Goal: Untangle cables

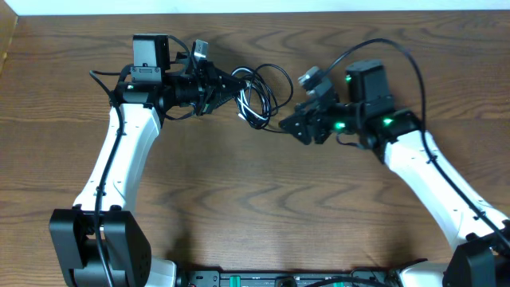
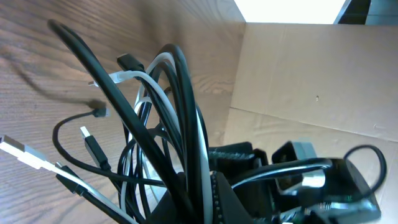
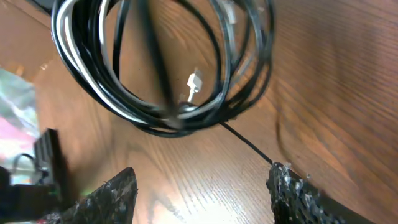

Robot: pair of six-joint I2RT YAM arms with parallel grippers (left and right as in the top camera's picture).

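The cables (image 1: 256,100) form one tangled bundle of black and white loops at the table's far middle. My left gripper (image 1: 231,89) holds the bundle's left side. In the left wrist view the jaws (image 2: 202,186) are shut on several black and white strands (image 2: 186,99), with loose plug ends (image 2: 93,146) hanging left. My right gripper (image 1: 288,126) sits just right of and below the bundle. In the right wrist view it stands open (image 3: 202,180) with bare wood between its fingers. The coil (image 3: 165,121) lies beyond them, with a white plug (image 3: 194,81). One thin black strand (image 3: 249,144) runs to the right finger.
A brown cardboard wall (image 2: 311,81) stands at the table's left side. The right arm's camera and black cords (image 2: 323,180) sit close to the bundle. Both white arms (image 1: 119,167) (image 1: 446,183) reach in from the near side over the wooden table (image 1: 263,207).
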